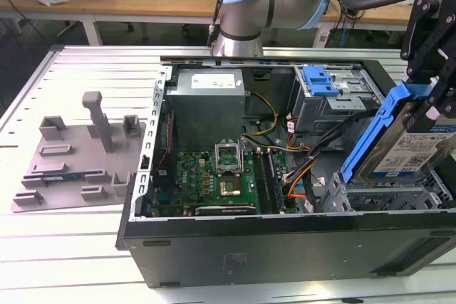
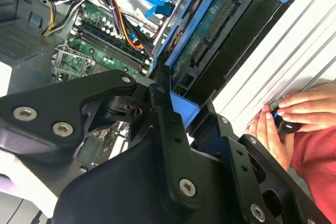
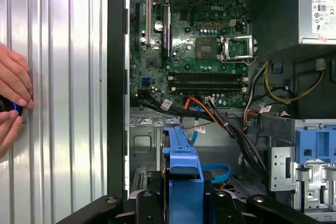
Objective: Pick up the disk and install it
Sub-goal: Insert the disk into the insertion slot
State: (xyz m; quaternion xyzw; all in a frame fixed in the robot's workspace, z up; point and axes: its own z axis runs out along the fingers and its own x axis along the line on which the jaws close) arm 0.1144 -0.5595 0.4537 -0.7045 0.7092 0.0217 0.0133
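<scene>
The black gripper (image 1: 432,105) is clamped on the disk (image 1: 410,151), holding it tilted over the drive bay in the open computer case's (image 1: 285,247) corner, at the exterior view's right. The disk looks stiff, fairly heavy and shock-sensitive, and is probably best held by its blue carrier rail (image 1: 370,133).

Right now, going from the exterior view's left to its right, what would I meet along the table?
Grey fixture plate → motherboard in the open computer case → drive cage with the blue latch → the disk, tilted in its blue carrier, held by the gripper.
</scene>
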